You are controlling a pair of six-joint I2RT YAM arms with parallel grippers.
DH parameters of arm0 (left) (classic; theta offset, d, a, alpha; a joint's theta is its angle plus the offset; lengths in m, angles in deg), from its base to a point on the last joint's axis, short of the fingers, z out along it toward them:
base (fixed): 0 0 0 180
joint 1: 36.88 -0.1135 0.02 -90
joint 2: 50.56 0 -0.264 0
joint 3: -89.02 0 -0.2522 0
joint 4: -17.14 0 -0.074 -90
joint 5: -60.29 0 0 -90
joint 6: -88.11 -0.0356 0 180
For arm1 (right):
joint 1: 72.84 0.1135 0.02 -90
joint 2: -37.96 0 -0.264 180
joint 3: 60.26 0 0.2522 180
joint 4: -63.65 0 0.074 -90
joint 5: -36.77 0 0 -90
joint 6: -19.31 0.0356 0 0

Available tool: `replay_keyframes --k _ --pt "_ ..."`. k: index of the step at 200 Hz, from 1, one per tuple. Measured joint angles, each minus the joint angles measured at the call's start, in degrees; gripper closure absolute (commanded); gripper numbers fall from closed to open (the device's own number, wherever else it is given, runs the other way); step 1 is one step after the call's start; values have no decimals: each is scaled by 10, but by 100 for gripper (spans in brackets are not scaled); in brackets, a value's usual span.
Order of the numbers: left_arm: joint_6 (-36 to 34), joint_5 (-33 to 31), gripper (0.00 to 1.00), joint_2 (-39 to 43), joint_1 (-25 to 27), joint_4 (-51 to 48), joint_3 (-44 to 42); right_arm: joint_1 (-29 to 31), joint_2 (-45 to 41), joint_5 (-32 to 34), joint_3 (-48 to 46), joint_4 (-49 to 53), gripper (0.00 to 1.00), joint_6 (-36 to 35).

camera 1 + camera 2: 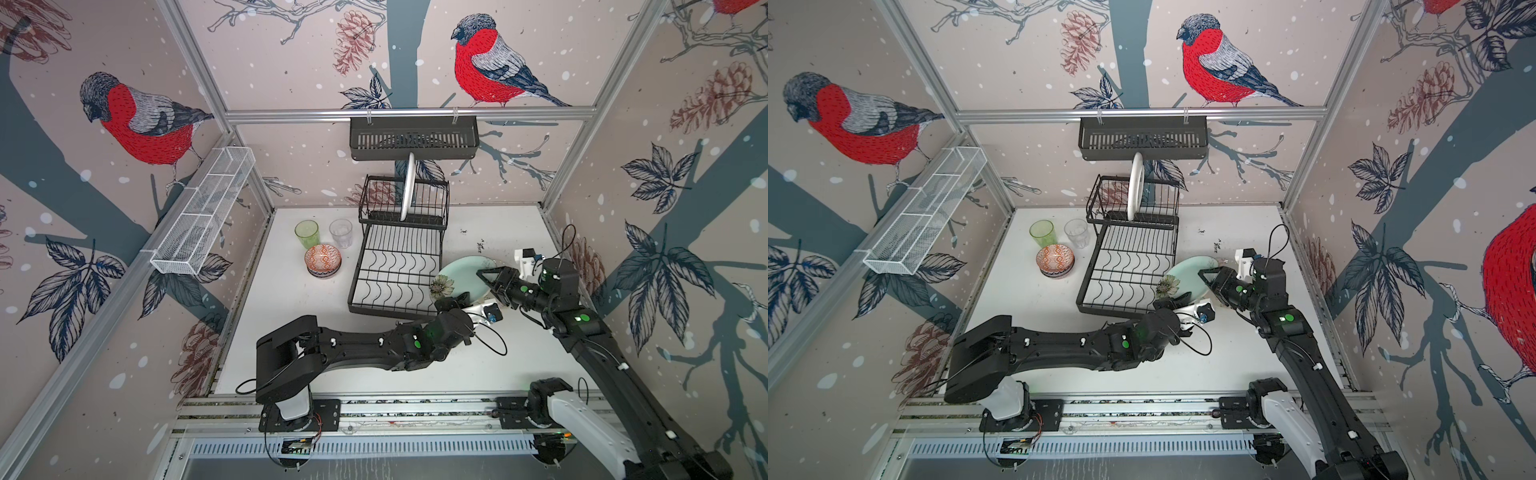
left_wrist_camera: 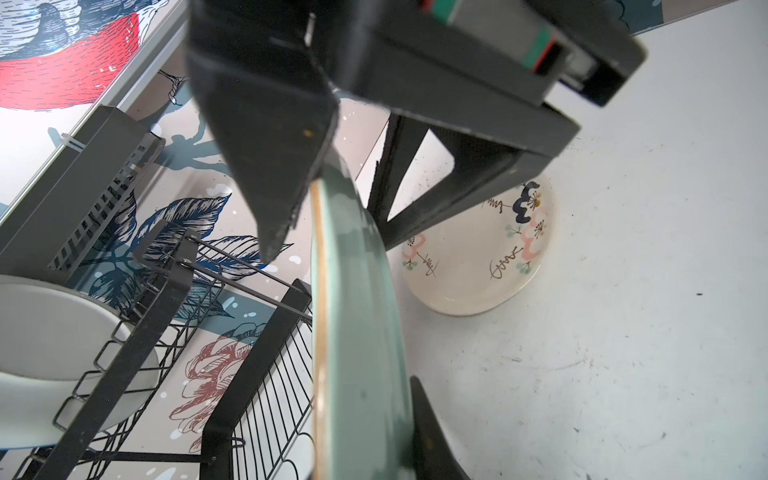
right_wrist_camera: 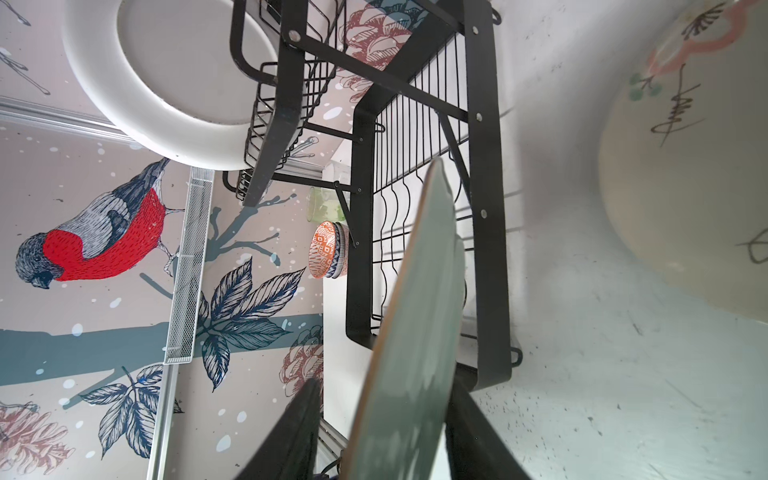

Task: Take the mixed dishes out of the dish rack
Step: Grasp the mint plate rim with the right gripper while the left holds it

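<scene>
The pale mint plate [image 1: 459,269] [image 1: 1187,269] hangs tilted just right of the black dish rack [image 1: 398,272]. My left gripper [image 1: 454,300] [image 2: 365,415] is shut on its near rim. My right gripper [image 1: 484,276] [image 3: 386,382] straddles its right rim, open; one finger touches and the other stands apart. A white plate [image 1: 409,187] [image 3: 174,83] stands in the rack's upper tier. A white plate with pink marks [image 2: 478,266] lies flat on the table under the mint one. Stacked bowls [image 1: 323,259], a green tumbler [image 1: 307,234] and a clear tumbler [image 1: 341,232] stand left of the rack.
A black slotted basket [image 1: 413,139] hangs on the back rail above the rack. A long white mesh basket [image 1: 203,212] hangs on the left rail. Both arms meet at the rack's front right corner, close to the right wall.
</scene>
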Motion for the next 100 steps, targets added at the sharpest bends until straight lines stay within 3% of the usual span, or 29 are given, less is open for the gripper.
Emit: replay_keyframes --k 100 --pt "4 1 100 -7 2 25 -4 28 28 -5 4 -14 53 1"
